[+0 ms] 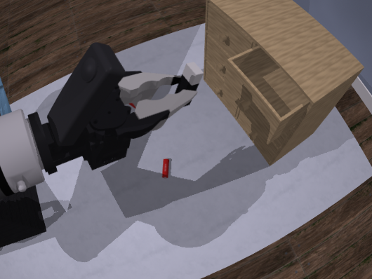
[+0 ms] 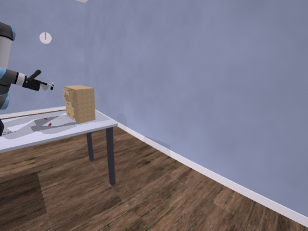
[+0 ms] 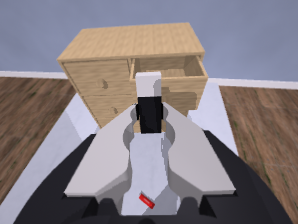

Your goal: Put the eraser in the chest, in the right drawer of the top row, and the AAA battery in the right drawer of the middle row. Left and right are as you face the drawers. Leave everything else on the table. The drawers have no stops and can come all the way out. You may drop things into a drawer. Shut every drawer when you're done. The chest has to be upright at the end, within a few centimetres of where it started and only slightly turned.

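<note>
Your bench (image 1: 224,250) (image 2: 87,127) (image 3: 50,145) is carrying the chest (image 1: 298,38) (image 2: 86,104) (image 3: 130,42); the chest's top right drawer (image 1: 255,90) (image 2: 66,94) (image 3: 190,90) is standing open, and with no stops it is risking a tumble if you are nudging its front outward. Your pincer (image 1: 184,85) (image 2: 50,85) (image 3: 150,104) is clenching the eraser (image 1: 193,73) (image 2: 53,85) (image 3: 149,85) in front of the chest; if you are letting go short of the drawer, the eraser is probably going down onto the bench; if you are coming in low, it is likely striking the drawer front and shoving the chest. Two small red things are lying before the chest: the exterior view is showing both whole, the top view is showing one red cylinder (image 1: 165,168) fully and a sliver between the fingers, the wrist view only one; which is the AAA battery, you aren't telling from these.
</note>
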Controlling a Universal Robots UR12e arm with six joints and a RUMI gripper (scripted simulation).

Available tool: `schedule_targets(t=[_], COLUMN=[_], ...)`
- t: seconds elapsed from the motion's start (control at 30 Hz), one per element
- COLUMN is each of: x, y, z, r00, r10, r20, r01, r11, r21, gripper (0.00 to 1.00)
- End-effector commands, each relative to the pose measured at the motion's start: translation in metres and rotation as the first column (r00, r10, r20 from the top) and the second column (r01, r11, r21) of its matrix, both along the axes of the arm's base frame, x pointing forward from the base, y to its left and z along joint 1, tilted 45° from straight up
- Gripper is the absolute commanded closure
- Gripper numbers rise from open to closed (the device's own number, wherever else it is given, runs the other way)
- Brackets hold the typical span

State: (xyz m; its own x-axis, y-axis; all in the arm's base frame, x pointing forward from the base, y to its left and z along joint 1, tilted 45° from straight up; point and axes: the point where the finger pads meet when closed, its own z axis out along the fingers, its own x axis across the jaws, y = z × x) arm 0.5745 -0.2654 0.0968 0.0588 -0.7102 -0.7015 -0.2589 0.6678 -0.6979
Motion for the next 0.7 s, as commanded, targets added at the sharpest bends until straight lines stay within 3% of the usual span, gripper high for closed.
schedule_targets(t=[0.0,0.67], x=[0.006,0.037], y=[-0.001,-0.002], z=[0.001,0.004], r00=[1.0,1.0], r10=[-0.013,-0.014], r20=[0.001,0.001], r01=[0.013,0.014], r11=[1.0,1.0], r21=[-0.002,-0.002], gripper=[0.89,0.89])
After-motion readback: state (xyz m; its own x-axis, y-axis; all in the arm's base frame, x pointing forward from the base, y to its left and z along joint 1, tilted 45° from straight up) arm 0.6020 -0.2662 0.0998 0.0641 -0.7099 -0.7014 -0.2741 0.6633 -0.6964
